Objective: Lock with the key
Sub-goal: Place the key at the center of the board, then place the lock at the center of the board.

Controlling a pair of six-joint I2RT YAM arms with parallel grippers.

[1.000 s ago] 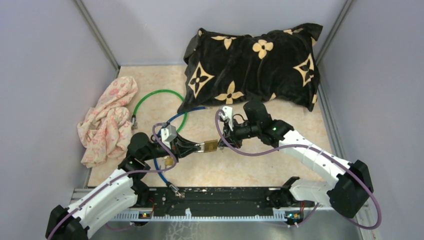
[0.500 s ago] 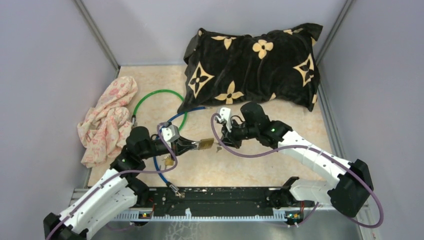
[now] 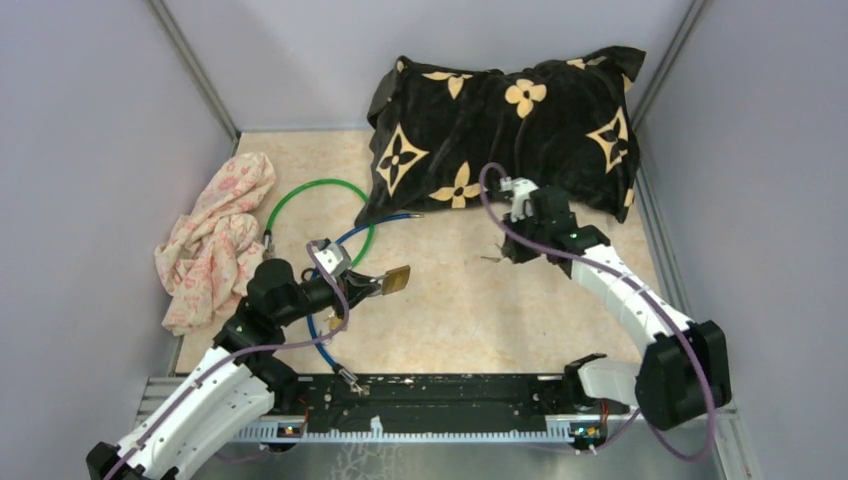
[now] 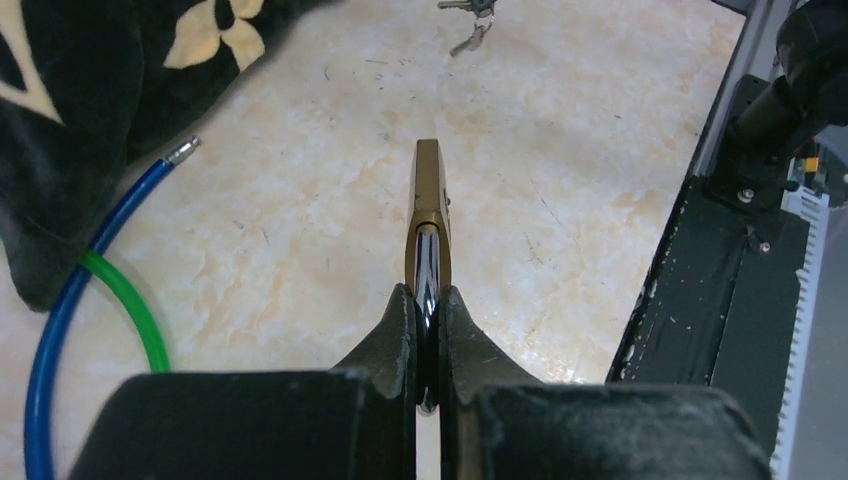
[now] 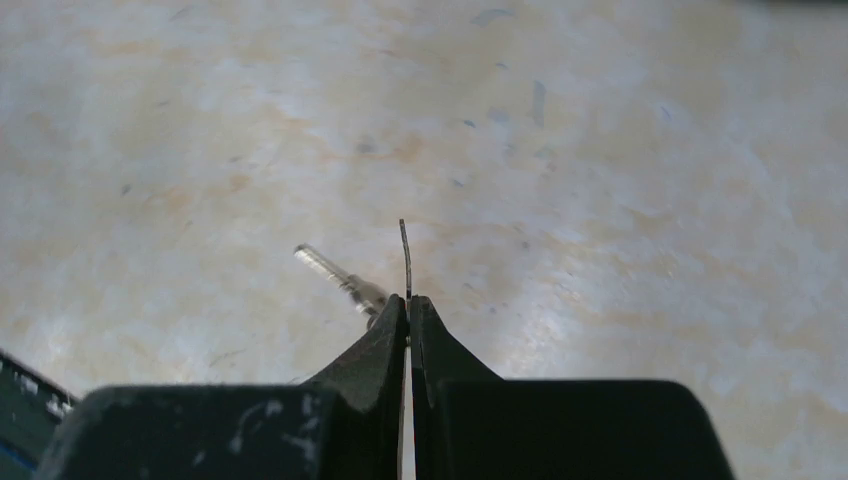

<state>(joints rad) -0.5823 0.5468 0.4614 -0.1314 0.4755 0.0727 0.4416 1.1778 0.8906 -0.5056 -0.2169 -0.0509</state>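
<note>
Brass padlock (image 4: 428,215) edge-on, shackle pinched in L hand (image 4: 427,302); silver keys (image 5: 345,282) in R hand (image 5: 408,306)

Plain lilac walls (image 3: 90,140) enclose a beige, marble-patterned floor (image 3: 480,320), scuffed with what look like small scratches.

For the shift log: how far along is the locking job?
Done: the left gripper is clamped on the padlock by its shackle. In hand: the right gripper pinches the key bunch, well apart from the padlock. Left: whether the shackle is latched cannot be told; if not, a key has yet to go in and turn.
</note>
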